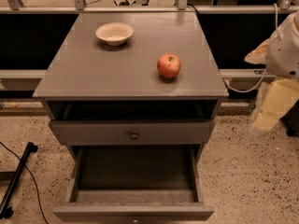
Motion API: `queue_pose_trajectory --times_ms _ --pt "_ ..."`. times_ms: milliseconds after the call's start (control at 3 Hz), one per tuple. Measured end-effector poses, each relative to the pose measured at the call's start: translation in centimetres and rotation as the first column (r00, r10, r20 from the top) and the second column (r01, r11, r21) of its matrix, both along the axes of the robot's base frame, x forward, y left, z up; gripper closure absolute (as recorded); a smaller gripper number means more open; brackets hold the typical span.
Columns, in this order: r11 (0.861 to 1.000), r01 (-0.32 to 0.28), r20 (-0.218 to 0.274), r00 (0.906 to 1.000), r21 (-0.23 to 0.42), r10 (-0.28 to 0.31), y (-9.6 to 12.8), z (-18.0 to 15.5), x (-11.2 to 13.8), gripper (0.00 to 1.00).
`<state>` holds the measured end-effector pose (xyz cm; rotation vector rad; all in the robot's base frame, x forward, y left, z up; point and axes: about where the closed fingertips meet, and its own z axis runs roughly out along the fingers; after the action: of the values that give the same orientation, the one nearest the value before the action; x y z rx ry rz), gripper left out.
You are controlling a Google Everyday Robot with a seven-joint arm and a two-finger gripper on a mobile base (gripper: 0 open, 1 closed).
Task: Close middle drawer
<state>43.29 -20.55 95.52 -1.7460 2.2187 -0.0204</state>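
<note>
The grey cabinet (126, 76) stands in the middle of the camera view. The middle drawer (133, 212) is pulled far out towards me; its deep grey box is open and empty, and its knob only just shows at the bottom edge. The uppermost drawer (134, 132), with a round brass knob, stands a little way out above it. The lowest drawer is hidden under the open one. My gripper (273, 107) hangs as a pale cream shape at the right, beside and apart from the cabinet, higher than the uppermost drawer.
A red apple (168, 65) and a white bowl (114, 33) sit on the cabinet top. A black stand and cable (16, 181) lie on the speckled floor at the left. A rail and dark panels run behind the cabinet.
</note>
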Motion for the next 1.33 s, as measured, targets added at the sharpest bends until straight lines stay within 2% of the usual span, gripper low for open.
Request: queue_pose_trajectory --times_ms 333,667,1000,1333 --pt "0.995 -0.056 -0.029 0.9978 0.077 0.059 2.0 -5.3 -1.5 0.00" --pt "0.969 -0.115 -0.019 0.9923 0.220 0.122 6.8 -12.3 -4.7 0.00" --pt "0.959 -0.104 -0.052 0.9913 0.265 0.121 9.4 -19.8 -6.2 0.00" --pt "0.962 -0.087 -0.026 0.9949 0.260 0.097 9.7 -21.9 -6.1 0.00"
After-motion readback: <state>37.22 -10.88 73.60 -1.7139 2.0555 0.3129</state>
